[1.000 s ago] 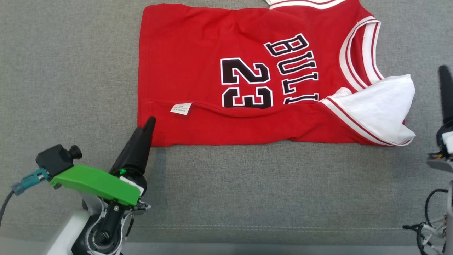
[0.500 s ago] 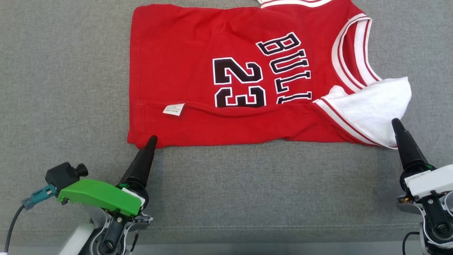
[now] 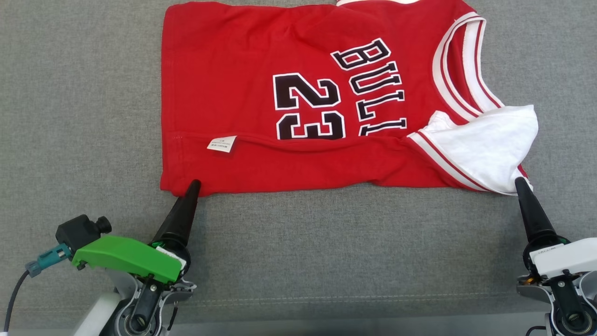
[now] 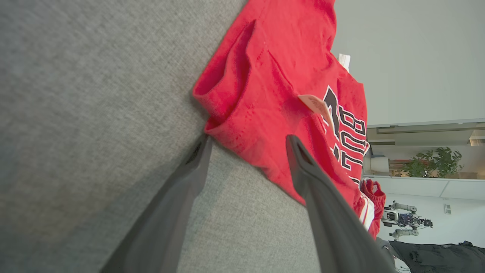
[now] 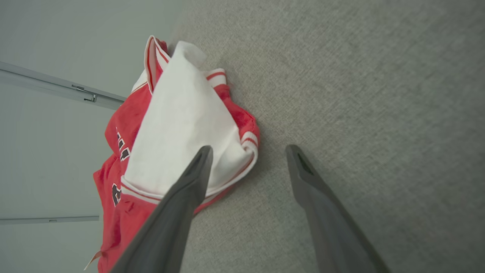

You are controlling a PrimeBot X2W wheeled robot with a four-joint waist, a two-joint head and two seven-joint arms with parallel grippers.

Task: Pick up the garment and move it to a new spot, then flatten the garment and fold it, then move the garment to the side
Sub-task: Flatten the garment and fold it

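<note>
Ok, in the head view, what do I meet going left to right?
Left gripper → tag → number 23 → white panel → right gripper.

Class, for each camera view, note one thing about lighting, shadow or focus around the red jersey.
Head view: even, soft light, the garment sharp, no glare. Left wrist view: the left end effector looms soft-edged near the lens, background room tilted. Right wrist view: soft shadow under the garment's edge beside the right end effector.

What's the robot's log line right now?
garment: lying, unheld | left gripper: open, at hem corner | right gripper: open, at white flap
</note>
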